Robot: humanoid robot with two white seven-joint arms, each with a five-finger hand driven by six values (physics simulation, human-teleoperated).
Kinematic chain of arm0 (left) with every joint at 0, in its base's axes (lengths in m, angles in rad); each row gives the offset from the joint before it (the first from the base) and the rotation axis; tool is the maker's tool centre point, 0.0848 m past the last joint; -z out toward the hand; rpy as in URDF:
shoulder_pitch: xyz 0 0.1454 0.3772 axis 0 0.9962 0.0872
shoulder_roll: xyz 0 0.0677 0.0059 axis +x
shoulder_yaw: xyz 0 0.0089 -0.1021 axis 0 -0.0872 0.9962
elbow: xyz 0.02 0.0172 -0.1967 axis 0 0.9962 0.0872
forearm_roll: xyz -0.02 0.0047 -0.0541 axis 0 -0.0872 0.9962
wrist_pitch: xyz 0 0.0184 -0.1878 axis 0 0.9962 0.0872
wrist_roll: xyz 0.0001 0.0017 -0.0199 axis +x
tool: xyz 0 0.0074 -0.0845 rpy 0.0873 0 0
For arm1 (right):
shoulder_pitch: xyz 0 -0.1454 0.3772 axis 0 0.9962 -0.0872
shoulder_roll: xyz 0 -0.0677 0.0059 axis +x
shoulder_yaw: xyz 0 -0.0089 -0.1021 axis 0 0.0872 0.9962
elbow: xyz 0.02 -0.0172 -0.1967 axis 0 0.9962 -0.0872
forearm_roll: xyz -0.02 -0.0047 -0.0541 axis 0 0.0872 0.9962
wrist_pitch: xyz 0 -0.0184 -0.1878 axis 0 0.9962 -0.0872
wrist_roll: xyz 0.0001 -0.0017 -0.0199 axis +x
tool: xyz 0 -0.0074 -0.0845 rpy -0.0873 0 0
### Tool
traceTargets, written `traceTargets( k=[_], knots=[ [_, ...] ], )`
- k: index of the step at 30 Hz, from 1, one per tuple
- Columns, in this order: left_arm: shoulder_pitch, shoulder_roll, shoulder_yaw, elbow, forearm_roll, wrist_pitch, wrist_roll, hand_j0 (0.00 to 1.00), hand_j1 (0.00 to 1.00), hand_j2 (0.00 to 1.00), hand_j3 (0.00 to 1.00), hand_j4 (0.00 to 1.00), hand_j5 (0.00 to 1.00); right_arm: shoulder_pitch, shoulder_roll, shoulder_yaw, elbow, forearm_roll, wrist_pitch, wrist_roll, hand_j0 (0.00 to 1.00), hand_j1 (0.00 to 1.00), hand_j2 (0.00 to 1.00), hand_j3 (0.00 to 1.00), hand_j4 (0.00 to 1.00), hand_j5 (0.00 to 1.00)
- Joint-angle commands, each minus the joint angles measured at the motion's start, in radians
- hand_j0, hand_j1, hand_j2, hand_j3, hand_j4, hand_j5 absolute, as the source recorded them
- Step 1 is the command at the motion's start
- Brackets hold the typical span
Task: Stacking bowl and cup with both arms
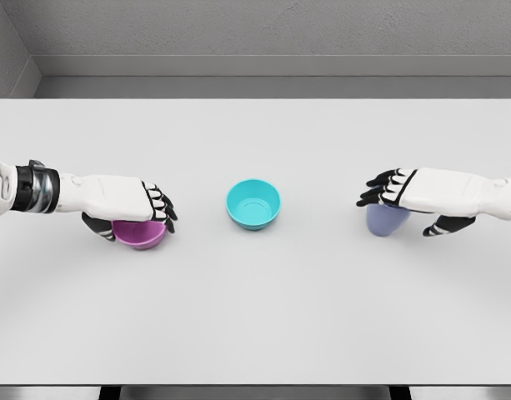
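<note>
- On the table [255, 333] we see three vessels in a rough row, well apart from one another
- A bowl [253, 204] sits at the middle
- To its left a second bowl [140, 237] lies under the left hand [122, 200]
- To its right a cup [387, 220] stands under the right hand [426, 193]
- Both arms come in from the table's sides

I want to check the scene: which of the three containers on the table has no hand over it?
The turquoise bowl in the middle. The left hand covers the purple bowl, and the right hand covers the blue cup.
</note>
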Motion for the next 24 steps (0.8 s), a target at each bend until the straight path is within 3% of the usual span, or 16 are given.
traceTargets(
  k=[1, 24],
  knots=[
    [0.000, 0.001, 0.003, -0.004, 0.006, 0.002, 0.000, 0.78, 0.78, 0.78, 0.78, 0.78, 0.78, 0.000, 0.000, 0.003, 0.001, -0.004, 0.002, 0.000, 1.00, 1.00, 1.00, 1.00, 1.00, 1.00],
    [-0.034, 0.012, 0.032, -0.051, 0.012, 0.002, 0.000, 0.76, 0.76, 0.76, 0.76, 0.76, 0.76, -0.029, 0.001, 0.003, 0.001, -0.006, 0.002, -0.002, 1.00, 1.00, 1.00, 1.00, 1.00, 1.00]
  ],
)
